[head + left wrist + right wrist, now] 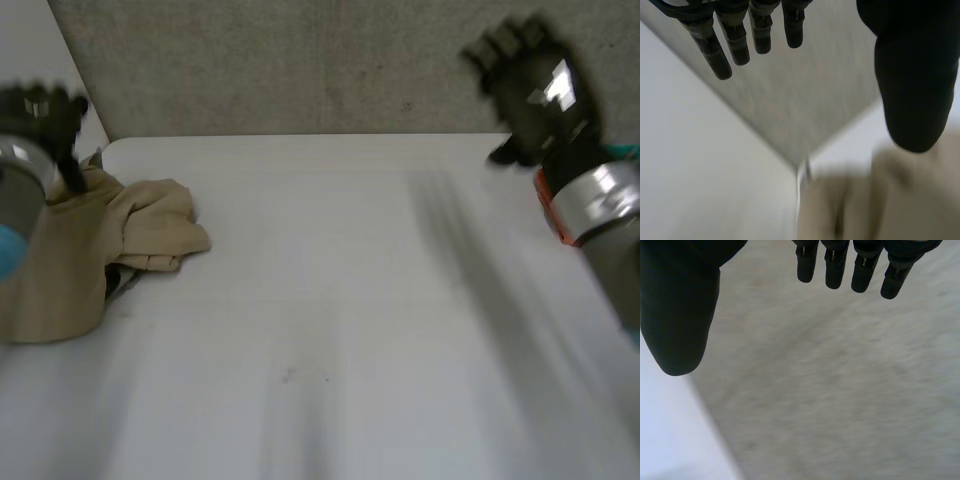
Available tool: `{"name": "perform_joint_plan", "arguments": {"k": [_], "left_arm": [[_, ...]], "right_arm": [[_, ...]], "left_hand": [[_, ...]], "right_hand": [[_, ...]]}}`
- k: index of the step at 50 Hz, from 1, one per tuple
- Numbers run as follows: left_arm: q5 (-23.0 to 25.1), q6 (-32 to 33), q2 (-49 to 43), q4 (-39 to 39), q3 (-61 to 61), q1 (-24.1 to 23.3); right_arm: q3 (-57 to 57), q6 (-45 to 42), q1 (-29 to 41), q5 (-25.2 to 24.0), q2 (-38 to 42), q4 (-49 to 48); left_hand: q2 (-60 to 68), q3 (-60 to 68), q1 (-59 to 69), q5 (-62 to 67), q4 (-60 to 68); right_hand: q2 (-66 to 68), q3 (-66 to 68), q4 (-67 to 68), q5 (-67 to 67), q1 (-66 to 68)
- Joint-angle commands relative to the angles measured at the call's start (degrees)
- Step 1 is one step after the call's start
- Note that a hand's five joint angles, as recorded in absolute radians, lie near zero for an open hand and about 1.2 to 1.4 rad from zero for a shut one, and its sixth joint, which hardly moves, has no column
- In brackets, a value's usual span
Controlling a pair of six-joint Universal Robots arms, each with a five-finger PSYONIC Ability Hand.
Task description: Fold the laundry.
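While the beige garment lay crumpled far left on the bench, the left hand and right hand hung spread, empty; finding an edge should come first.

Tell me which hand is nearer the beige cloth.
Left. The left hand is open, right at the back edge of the crumpled beige cloth. The right hand, also open, is raised over the opposite side of the white table, well apart from it.
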Motion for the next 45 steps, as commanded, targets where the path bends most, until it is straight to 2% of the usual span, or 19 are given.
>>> {"name": "perform_joint_plan", "arguments": {"k": [1, 3, 7, 11, 15, 19, 22, 23, 25, 27, 31, 34, 37, 38, 40, 41, 45], "left_arm": [[2.20, 9.88, -16.77, 2.81, 1.84, 4.25], [2.91, 9.88, -18.97, 2.72, 3.69, 4.42], [4.84, 9.26, -20.57, 3.16, 6.68, 4.33], [4.76, 7.16, -17.42, 4.47, 8.00, 2.93], [5.02, 0.49, -8.37, 5.62, 6.78, -1.81], [5.90, -8.90, 0.24, 7.81, 3.71, -9.09], [6.69, -13.31, 3.59, 7.82, 2.38, -12.97], [8.00, -16.37, 5.43, 7.64, 1.25, -15.85], [10.02, -19.29, 6.59, 7.64, -0.34, -18.68], [13.18, -22.36, 7.29, 7.90, -2.88, -22.71], [15.92, -23.08, 5.81, 7.90, -6.49, -27.64], [15.57, -22.47, 1.78, 7.64, -7.46, -29.06], [15.04, -20.54, -6.22, 6.76, -6.68, -31.34], [14.69, -18.79, -8.94, 5.89, -5.80, -32.83], [13.90, -16.68, -10.89, 4.40, -5.10, -34.59], [12.77, -14.32, -11.51, 2.74, -4.74, -35.56], [8.90, -11.31, -8.28, 0.79, -3.95, -35.40]], "right_arm": [[6.37, -1.75, 2.57, 0.54, 4.77, 2.40], [6.99, -2.45, 2.48, 0.54, 5.57, 2.57], [7.61, -4.65, 1.78, 0.80, 6.01, 2.57], [7.70, -5.44, 1.07, 2.20, 4.87, 2.57], [7.78, -5.53, 0.81, 3.61, 2.85, 2.66], [7.96, -5.27, 0.72, 4.40, 0.39, 2.57], [7.96, -5.09, 0.46, 4.49, -0.75, 2.48], [8.05, -5.01, -0.15, 4.67, -1.28, 2.48], [8.05, -4.92, -1.29, 5.10, -1.72, 2.66], [8.13, -4.83, -2.70, 5.89, -2.25, 2.92], [8.22, -4.83, -3.76, 6.95, -2.43, 3.10], [8.13, -4.83, -4.20, 7.21, -2.43, 3.27], [7.96, -4.83, -4.29, 7.22, -2.43, 4.15], [7.61, -4.83, -4.29, 7.30, -2.34, 5.02], [7.26, -4.74, -4.29, 7.30, -2.34, 6.00], [6.99, -4.83, -4.29, 7.30, -2.34, 7.13], [6.12, -4.74, -4.20, 7.30, -2.34, 9.77]], "left_hand": [[-1.94, -2.15, -1.27, -2.77, -1.86], [1.57, 1.37, 2.24, 0.74, 1.65], [67.82, 67.62, 68.49, 66.99, 67.91], [68.02, 67.81, 68.68, 67.18, 68.10], [68.02, 67.81, 68.68, 67.18, 68.10], [68.02, 67.81, 68.68, 67.18, 68.10], [68.02, 67.81, 68.68, 67.18, 68.10], [68.02, 67.81, 68.68, 67.18, 68.10], [68.02, 67.81, 68.68, 67.18, 68.10], [68.02, 67.81, 68.68, 67.18, 68.10], [68.02, 67.81, 68.68, 67.18, 68.10], [68.02, 67.81, 68.68, 67.18, 68.10], [68.02, 67.81, 68.68, 67.18, 68.10], [49.39, 49.18, 50.05, 48.56, 49.47], [23.75, 23.54, 24.42, 22.92, 23.83], [16.30, 16.10, 16.97, 15.47, 16.39], [7.34, 7.13, 8.01, 6.51, 7.42]], "right_hand": [[-2.19, -2.07, -2.32, -2.71, -3.94], [-2.19, -2.07, -2.32, -2.71, -3.94], [-2.19, -2.07, -2.32, -2.71, -3.94], [-2.19, -2.07, -2.32, -2.71, -3.94], [-2.19, -2.07, -2.32, -2.71, -3.94], [-2.19, -2.07, -2.32, -2.71, -3.94], [-2.19, -2.07, -2.32, -2.71, -3.94], [-2.19, -2.07, -2.32, -2.71, -3.94], [-2.19, -2.07, -2.32, -2.71, -3.94], [-2.19, -2.07, -2.32, -2.71, -3.94], [-2.19, -2.07, -2.32, -2.71, -3.94], [-2.19, -2.07, -2.32, -2.71, -3.94], [-2.19, -2.07, -2.32, -2.71, -3.94], [-2.19, -2.07, -2.32, -2.71, -3.94], [-2.19, -2.07, -2.32, -2.71, -3.94], [-2.19, -2.07, -2.32, -2.71, -3.94], [-2.19, -2.07, -2.32, -2.71, -3.94]]}}
